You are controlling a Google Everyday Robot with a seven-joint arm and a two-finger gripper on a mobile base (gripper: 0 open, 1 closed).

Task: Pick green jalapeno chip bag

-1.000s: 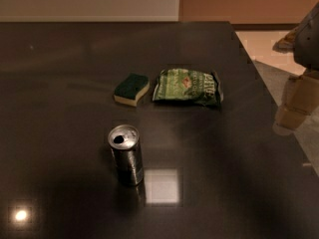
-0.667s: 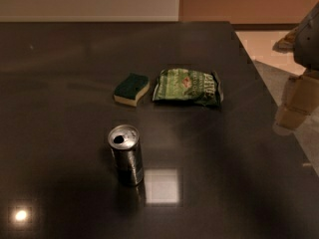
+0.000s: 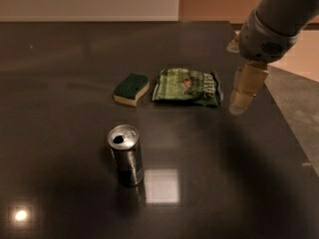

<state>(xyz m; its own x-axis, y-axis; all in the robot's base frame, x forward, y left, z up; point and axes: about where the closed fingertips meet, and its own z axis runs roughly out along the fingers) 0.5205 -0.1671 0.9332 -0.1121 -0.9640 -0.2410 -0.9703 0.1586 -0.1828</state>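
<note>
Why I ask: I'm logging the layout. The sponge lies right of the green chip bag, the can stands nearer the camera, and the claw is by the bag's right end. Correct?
Not quite. The camera view shows the sponge lying left of the green jalapeno chip bag, not right. The rest holds: the can stands nearer the camera, and the claw hangs by the bag's right end.

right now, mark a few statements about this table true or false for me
The green jalapeno chip bag lies between the sponge and the gripper. True.
The gripper holds the bag in the air. False: the bag lies on the table, with the gripper beside it.
The can lies on its side. False: it stands upright.
The can is nearer the camera than the sponge. True.
</note>
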